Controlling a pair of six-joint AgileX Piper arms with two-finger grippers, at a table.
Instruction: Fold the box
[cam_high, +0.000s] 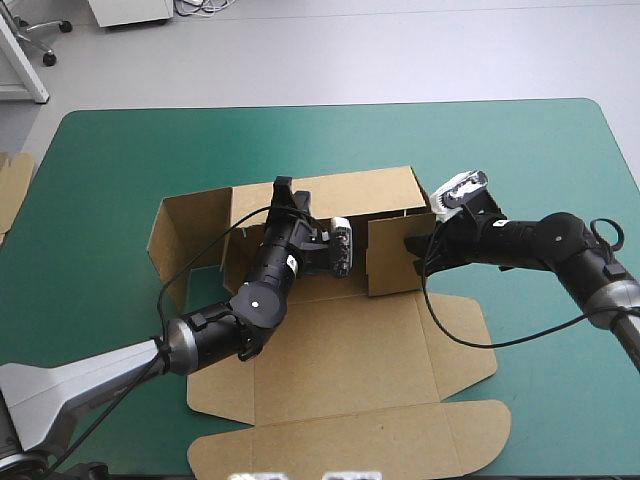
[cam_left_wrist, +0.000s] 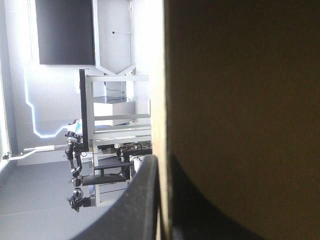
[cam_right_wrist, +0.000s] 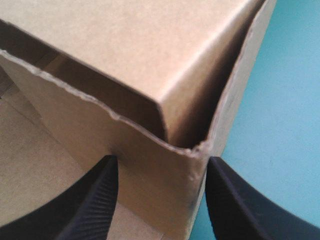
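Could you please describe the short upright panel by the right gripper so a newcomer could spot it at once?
On the teal-green table cover lies a half-folded brown cardboard box, its lid flat toward the near edge. At its right end, at the right gripper, stands a squarish panel. Unlike the long back wall behind it, it is short and nearer the lid.

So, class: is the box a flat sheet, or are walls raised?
Partly raised. The box's far and side walls stand upright, while the lid and near flaps lie flat on the table.
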